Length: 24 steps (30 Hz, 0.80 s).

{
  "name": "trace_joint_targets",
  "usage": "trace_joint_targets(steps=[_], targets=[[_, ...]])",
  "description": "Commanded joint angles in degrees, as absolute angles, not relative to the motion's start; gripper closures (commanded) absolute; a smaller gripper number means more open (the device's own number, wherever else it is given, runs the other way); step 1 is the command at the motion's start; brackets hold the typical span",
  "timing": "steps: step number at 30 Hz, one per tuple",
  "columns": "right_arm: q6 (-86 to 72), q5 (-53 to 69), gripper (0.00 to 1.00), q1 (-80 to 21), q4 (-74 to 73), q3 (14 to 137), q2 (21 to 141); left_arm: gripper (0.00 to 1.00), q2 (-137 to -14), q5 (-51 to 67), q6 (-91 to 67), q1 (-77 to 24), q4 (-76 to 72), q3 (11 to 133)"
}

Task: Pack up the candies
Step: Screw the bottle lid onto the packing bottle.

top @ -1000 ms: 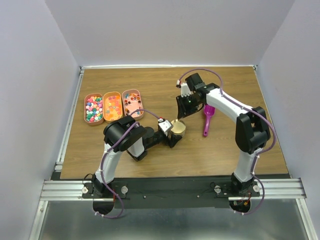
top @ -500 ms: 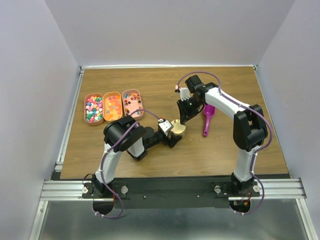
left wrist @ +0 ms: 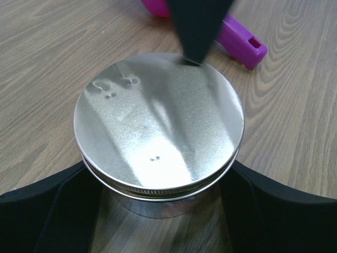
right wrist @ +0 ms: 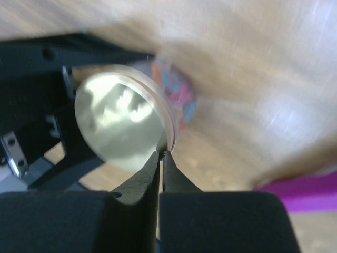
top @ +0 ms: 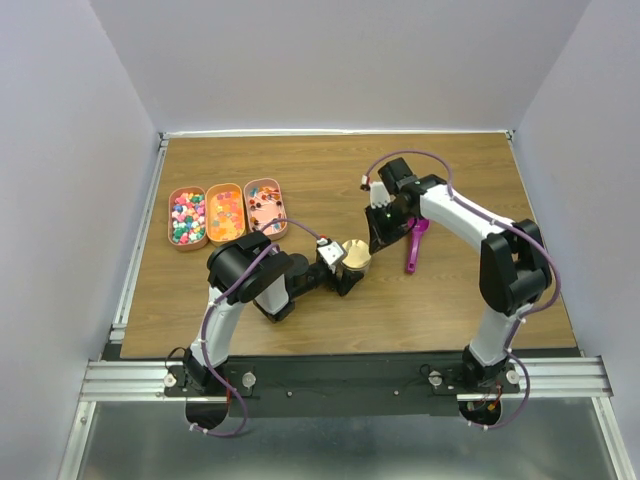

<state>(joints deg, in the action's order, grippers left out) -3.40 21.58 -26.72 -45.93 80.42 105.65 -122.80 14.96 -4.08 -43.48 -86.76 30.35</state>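
A glass jar with a silver metal lid (left wrist: pixel 158 132) stands near the table's middle (top: pixel 356 256). My left gripper (top: pixel 345 268) is shut on the jar's body; its black fingers (left wrist: pixel 47 211) flank the jar below the lid. Candies (right wrist: pixel 178 88) show through the jar's glass in the right wrist view. My right gripper (top: pixel 379 238) is shut, and its tips (right wrist: pixel 162 154) touch the lid's rim (right wrist: pixel 167 132); it shows as a dark tip (left wrist: pixel 196 37) on the lid's far edge. More candies (top: pixel 187 218) fill three trays.
Three oblong peach trays (top: pixel 168 215) stand side by side at the left. A magenta scoop (top: pixel 414 240) lies just right of the jar, close beside my right gripper; it also shows in the left wrist view (left wrist: pixel 239 41) and the right wrist view (right wrist: pixel 303 192).
My right gripper has come down and swung a little right, onto the lid's edge. The left arm and jar have barely moved.
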Motion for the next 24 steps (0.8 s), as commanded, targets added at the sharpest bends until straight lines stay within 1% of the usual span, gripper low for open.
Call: trace_joint_targets(steps=[1,4,6,8,10,12,13,16,19,24], targets=[[-11.24,21.10,0.96,-30.06,-46.94,71.30,103.20,0.27,-125.86,12.31,-6.24,-43.07,-109.07,29.44],[-14.58,21.01,0.99,-30.58,-44.39,68.74,101.43,0.27,-125.69,12.39,-6.24,-43.15,-109.16,29.44],[-15.90,18.39,0.99,-30.67,-43.77,67.59,99.59,0.27,-125.77,12.39,-6.24,-43.15,-109.42,29.36],[-16.44,15.13,0.99,-30.50,-43.94,68.37,98.18,0.27,-125.77,12.39,-6.33,-43.16,-109.60,29.27],[-15.91,16.08,0.97,-29.19,-44.03,69.17,97.47,0.27,-125.77,12.48,-6.33,-43.15,-109.69,29.09],[-14.42,16.44,0.90,-28.39,-44.38,70.65,96.60,0.27,-125.77,12.65,-6.33,-43.24,-109.77,29.09],[-13.46,16.44,0.79,-27.95,-44.65,71.45,96.50,0.27,-125.95,12.74,-6.33,-43.16,-109.78,29.09],[-8.54,17.92,0.63,-27.77,-46.14,75.57,98.25,0.27,-126.12,13.36,-6.42,-43.24,-109.86,29.36],[-4.23,19.77,0.60,-27.69,-47.11,80.48,101.58,0.27,-126.12,13.80,-6.50,-43.15,-109.95,29.36],[2.27,20.04,0.59,-27.77,-51.05,89.02,108.53,0.27,-126.12,14.41,-6.33,-43.15,-109.86,29.44]])
